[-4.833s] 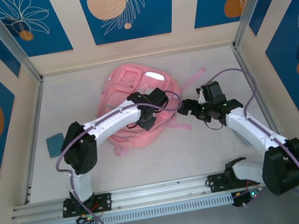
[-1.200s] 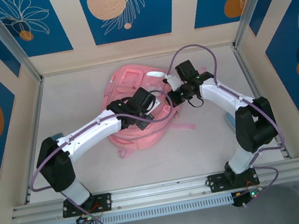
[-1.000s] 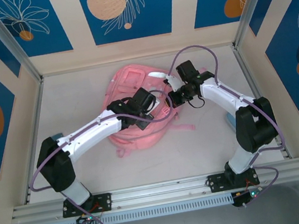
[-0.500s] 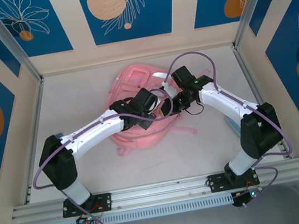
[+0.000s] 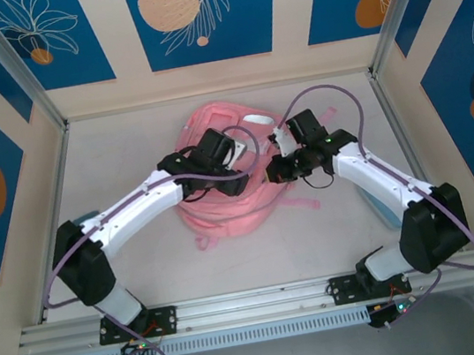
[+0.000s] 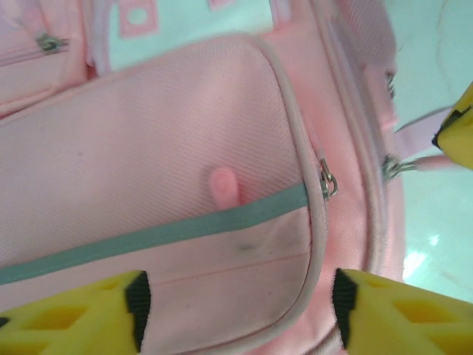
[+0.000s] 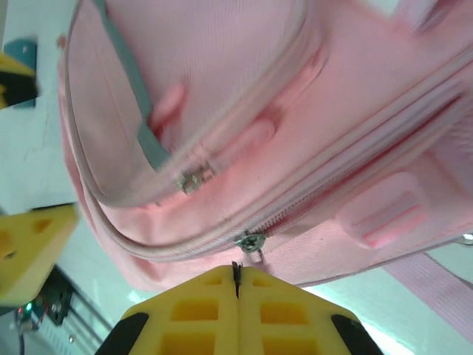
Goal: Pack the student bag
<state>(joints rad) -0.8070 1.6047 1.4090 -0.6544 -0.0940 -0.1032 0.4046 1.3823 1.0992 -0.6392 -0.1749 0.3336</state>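
Spread left tool (image 6: 240,305) over student bag (image 6: 170,140), closed right tool (image 7: 236,272) beside zip (image 7: 250,241)

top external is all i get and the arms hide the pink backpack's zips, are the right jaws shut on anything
observer: right jaws are shut; the pink backpack has its main zip pull right at their tips, pinched or not i can't tell
operator: left jaws
observer: open, spread over the front pocket
operator: that pocket's slider
observer: the slider sits at the pocket's edge, by the grey strip's end
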